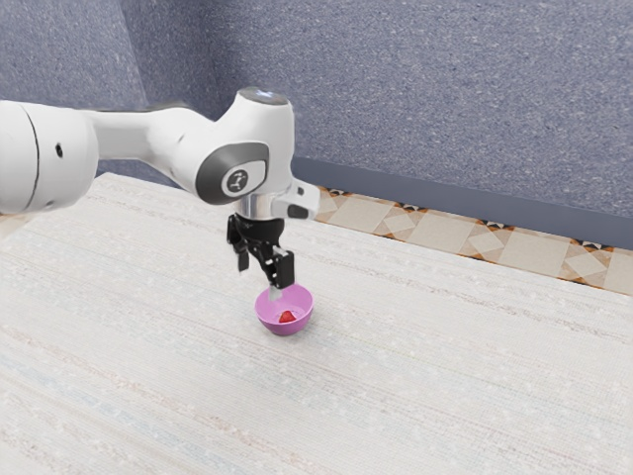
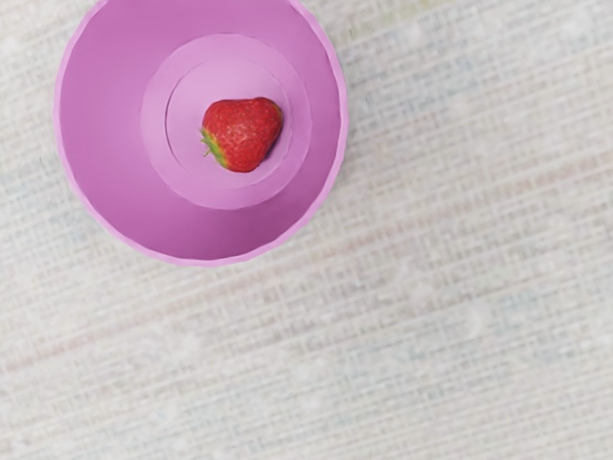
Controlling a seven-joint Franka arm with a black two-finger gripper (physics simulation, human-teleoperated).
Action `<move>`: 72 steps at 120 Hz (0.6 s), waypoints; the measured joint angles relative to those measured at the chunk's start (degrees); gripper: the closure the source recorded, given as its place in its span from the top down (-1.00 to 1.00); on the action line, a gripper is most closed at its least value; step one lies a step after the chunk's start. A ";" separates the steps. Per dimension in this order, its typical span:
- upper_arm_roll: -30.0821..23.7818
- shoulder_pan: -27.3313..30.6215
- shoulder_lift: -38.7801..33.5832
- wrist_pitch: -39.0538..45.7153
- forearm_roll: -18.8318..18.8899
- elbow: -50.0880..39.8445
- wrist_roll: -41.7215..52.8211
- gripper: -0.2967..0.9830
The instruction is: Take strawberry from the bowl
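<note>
The gripper (image 1: 263, 275) is being held above the bowl (image 1: 283, 325), slightly toward the exterior view's left, its fingers being held apart. The strawberry (image 2: 243, 133) is being cradled on the bowl's floor, while the bowl is being supported upright by the table (image 1: 435, 396), well away from its far edge.

Our pincer (image 1: 264, 276) is black, our arm (image 1: 259, 127) mostly white, the bowl (image 2: 105, 125) pinkish-purple, the strawberry (image 2: 242, 132) red with green leaves (image 2: 215, 148), the desk (image 2: 431, 287) pale and streaked.
</note>
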 joint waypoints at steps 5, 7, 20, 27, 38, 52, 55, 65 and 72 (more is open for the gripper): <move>-0.08 0.61 0.37 0.99 -0.05 0.08 1.52 0.54; -0.13 0.72 0.52 1.34 -0.05 0.10 2.12 0.54; -0.63 0.96 1.86 3.53 0.14 0.14 6.41 0.53; -0.69 1.15 2.81 4.85 0.35 0.12 8.91 0.53; -0.71 1.57 3.86 6.65 0.57 0.07 12.67 0.53; -0.90 1.32 3.98 8.52 1.40 -0.52 16.74 0.40; -0.93 1.22 4.04 8.80 1.56 -0.64 17.52 0.36; -0.97 1.20 4.15 9.53 1.93 -1.33 19.90 0.27; -0.99 1.36 4.18 9.91 2.08 -1.70 21.51 0.22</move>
